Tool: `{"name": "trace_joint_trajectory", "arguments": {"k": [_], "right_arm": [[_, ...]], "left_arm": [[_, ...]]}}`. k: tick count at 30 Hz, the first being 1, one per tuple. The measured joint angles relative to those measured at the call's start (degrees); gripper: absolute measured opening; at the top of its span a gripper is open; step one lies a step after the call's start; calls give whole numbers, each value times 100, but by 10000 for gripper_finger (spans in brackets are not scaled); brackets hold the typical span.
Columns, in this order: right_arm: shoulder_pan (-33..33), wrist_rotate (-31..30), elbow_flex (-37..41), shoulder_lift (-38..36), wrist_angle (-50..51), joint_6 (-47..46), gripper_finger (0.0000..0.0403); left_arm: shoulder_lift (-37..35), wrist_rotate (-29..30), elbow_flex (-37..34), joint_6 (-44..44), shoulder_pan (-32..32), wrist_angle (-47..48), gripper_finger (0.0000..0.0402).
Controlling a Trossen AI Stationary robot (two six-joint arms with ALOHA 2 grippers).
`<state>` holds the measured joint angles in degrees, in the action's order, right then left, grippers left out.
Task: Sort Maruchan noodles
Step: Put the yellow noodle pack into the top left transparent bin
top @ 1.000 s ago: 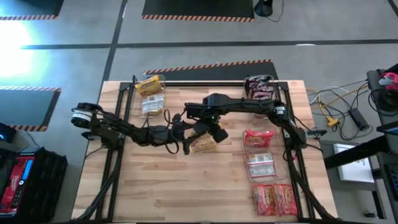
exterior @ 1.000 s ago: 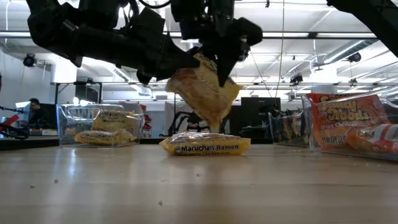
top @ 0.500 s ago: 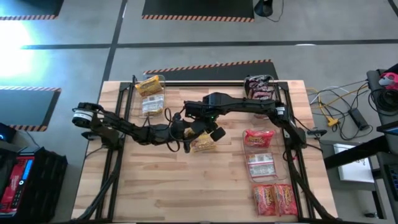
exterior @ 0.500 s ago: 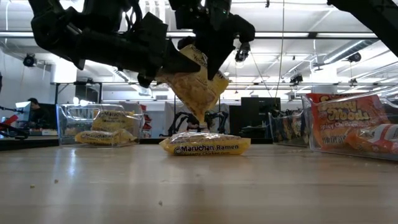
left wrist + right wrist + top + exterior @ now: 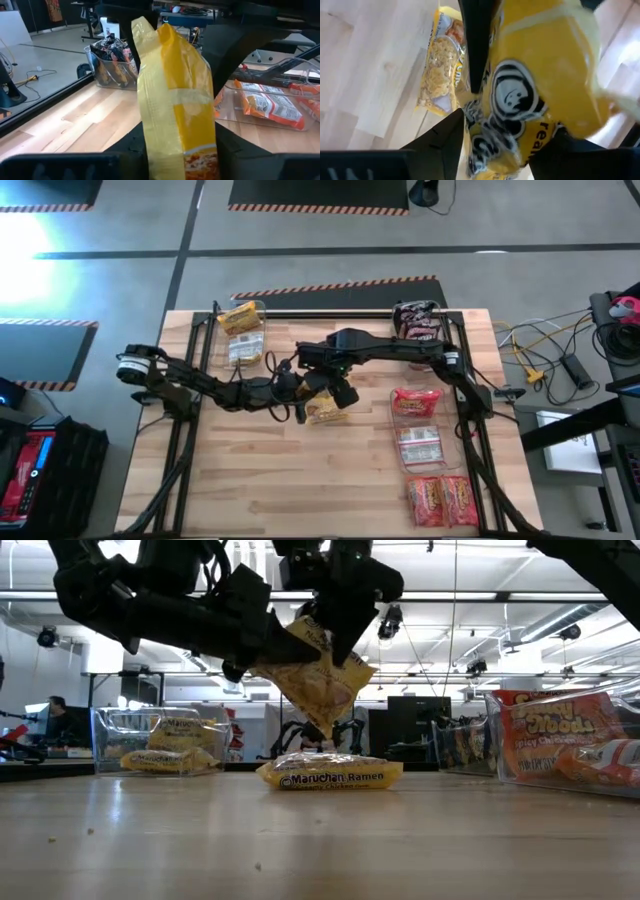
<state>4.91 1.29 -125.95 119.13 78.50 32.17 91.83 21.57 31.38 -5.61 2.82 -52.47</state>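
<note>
A yellow Maruchan packet (image 5: 316, 678) hangs tilted in the air over the table's middle, between both grippers. My left gripper (image 5: 268, 646) reaches in from the table's left and is shut on it; in the left wrist view the packet (image 5: 175, 100) fills the space between its fingers. My right gripper (image 5: 340, 620) comes down from above and is shut on the same packet (image 5: 535, 95). A second yellow packet (image 5: 330, 773) lies flat on the table right below, also seen from above (image 5: 325, 412). My left gripper pinches the yellow packet between its two fingers at the left edge (image 5: 282, 652), coming level from the table's left. The packet is lifted clear and runs on past the fingers (image 5: 226, 150). My right gripper holds the packet's upper end (image 5: 333, 638) pinched between its fingers, from above, pointing down. The packet hangs tilted below it, clear of the table.
A clear bin of yellow packets (image 5: 241, 330) stands at the far left, a bin of dark packets (image 5: 417, 322) at the far right, and a bin of red packets (image 5: 416, 425) along the right edge. Two red packets (image 5: 440, 500) lie at the near right corner.
My left gripper has barely moved, and its fingers are still at the hanging packet. My right gripper has shifted a little left and up with the packet, which has tipped more toward the left gripper. The packet on the table stayed put.
</note>
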Motion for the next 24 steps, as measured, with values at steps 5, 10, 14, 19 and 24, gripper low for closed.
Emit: {"name": "trace_joint_trajectory", "arguments": {"k": [5,10,14,19,24], "right_arm": [[-15,-675,0,-246,238,-313,187],[22,-857,0,-719,321,-618,194],[50,-877,2,-1112,324,-1045,194],[48,-880,28,-1442,348,-1357,194],[50,-880,119,-1583,399,-1589,194]], "left_arm": [[2,41,-2,31,-61,0,112],[2,38,-2,40,-113,0,108],[-76,39,-4,247,-352,2,100],[-680,-303,-4,407,-978,553,112],[-1742,-393,-4,407,-1741,1991,111]]}}
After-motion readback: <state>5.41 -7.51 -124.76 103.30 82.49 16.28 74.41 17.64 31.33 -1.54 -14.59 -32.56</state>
